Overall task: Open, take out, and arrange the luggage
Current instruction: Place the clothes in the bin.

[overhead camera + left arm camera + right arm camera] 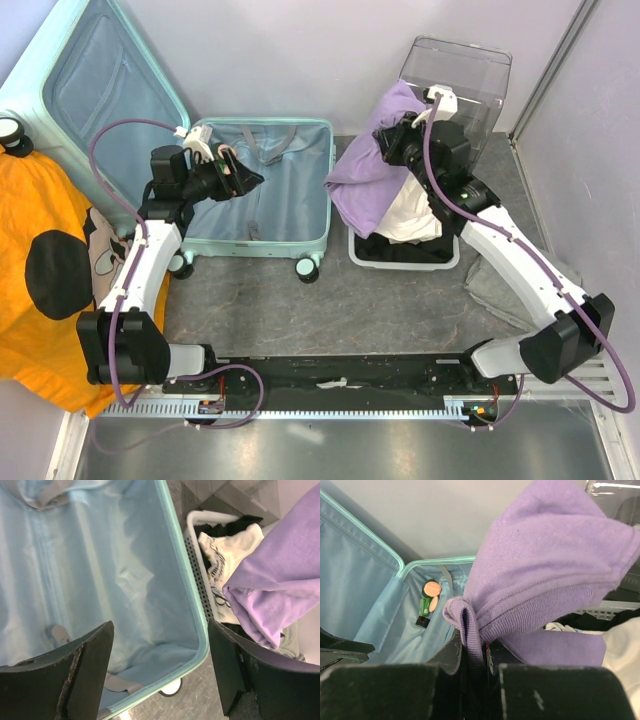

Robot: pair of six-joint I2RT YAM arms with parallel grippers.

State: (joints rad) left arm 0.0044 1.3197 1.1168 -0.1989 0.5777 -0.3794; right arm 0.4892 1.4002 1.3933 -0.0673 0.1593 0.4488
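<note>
The luggage (300, 185) is already open: its tub lies flat toward the back left of the table (400, 310), wheels toward the near edge, and its lid stands propped up at the back left corner. So the opening looks done and we're into the sorting of clothes. The left gripper (250, 178) hovers over the tub's pale blue lining, jaws wide apart with nothing between them. Over on the right, the right gripper (474, 652) is pinched tight on a bunched fold of the purple garment (545, 570). The cloth hangs in the air above the white basket (400, 262), which sits just beside the tub's right-hand wall, toward the back edge. Which way that garment is headed, I can't tell. Either way, the next move calls for carrying it clear of the basket rim and the tub's wall without snagging. Then it needs lowering until the cloth is resting before the jaws part. The left arm looks well placed to take a corner and spread it flat
</note>
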